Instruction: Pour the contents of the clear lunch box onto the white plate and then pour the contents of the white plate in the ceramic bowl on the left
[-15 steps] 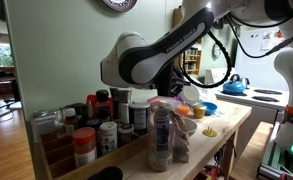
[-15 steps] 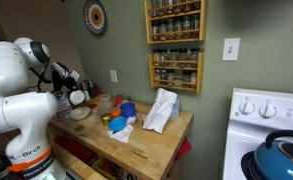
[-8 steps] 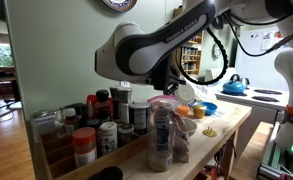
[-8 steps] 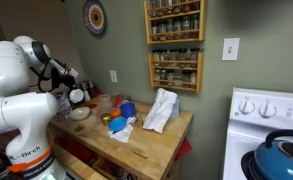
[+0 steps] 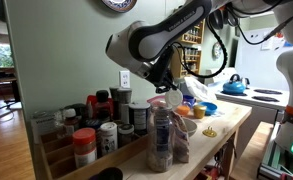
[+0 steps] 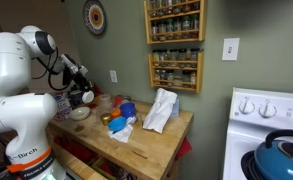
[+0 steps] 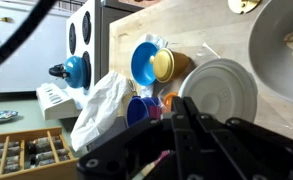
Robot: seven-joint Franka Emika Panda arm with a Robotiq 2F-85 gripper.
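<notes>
1. My pincer (image 7: pixel 184 120) hangs above the wooden surface (image 7: pixel 156 22). Its dark fingers run together in the wrist view, closed on the plate.
2. The white plate is held between my fingertips.
3. The ceramic bowl (image 7: pixel 266 60) sits beyond the plate, farther right, with something pale inside.
4. A blue bowl (image 7: pixel 144 62) and a golden cup (image 7: pixel 168 68) stand side by side ahead, left of the plate.
5. A crumpled white bag (image 7: pixel 101 105) lies to my left.

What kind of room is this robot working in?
Most likely a home kitchen: a white stove with a blue kettle, spice racks on the wall, and a wooden counter.
</notes>
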